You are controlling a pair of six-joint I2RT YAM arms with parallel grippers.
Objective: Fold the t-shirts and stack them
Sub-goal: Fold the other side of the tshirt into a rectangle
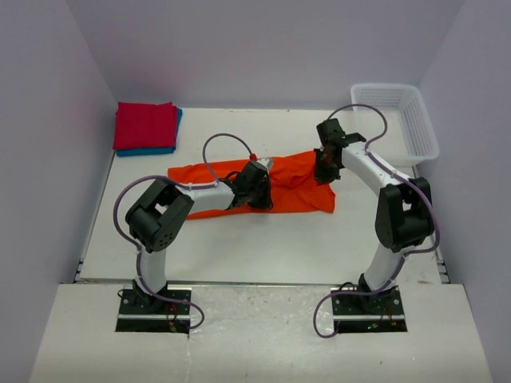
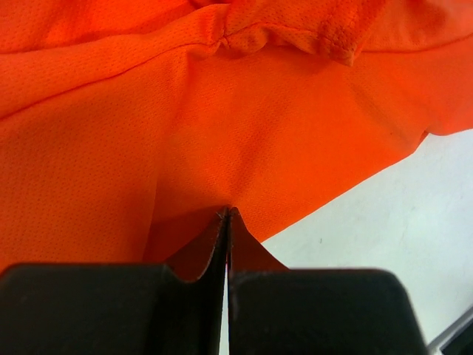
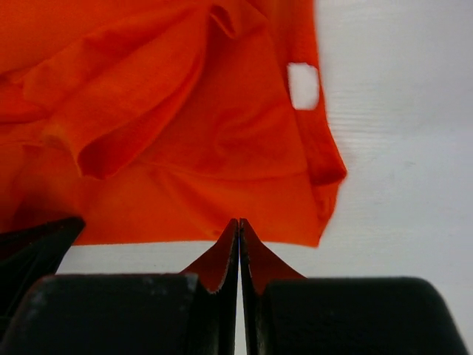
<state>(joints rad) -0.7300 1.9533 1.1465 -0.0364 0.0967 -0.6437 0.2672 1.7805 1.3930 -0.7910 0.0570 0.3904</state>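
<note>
The orange shirt (image 1: 291, 191) lies in a long, rumpled band across the middle of the surface (image 1: 239, 243), not yet folded. The left tool (image 1: 257, 188) is clamped near the band's centre, its fingers pressed together with orange cloth caught between them. The right tool (image 1: 326, 169), at three o'clock of the shirt, is likewise closed, but empty and above the cloth at that end. Its fingers hold no cloth in the wrist view. At eleven o'clock on the surface the red shirt (image 1: 144, 124) sits folded on the blue shirt (image 1: 164, 150). The basket (image 1: 397, 120) stands at one o'clock.

The main risk is that the thin hem slips out of the right tool on a lift, dropping that end and leaving a lopsided fold. If the arms move unevenly, they would likely drag the whole shirt instead of turning it over. The bunched ridges near the collar could also get pressed into the fold.
</note>
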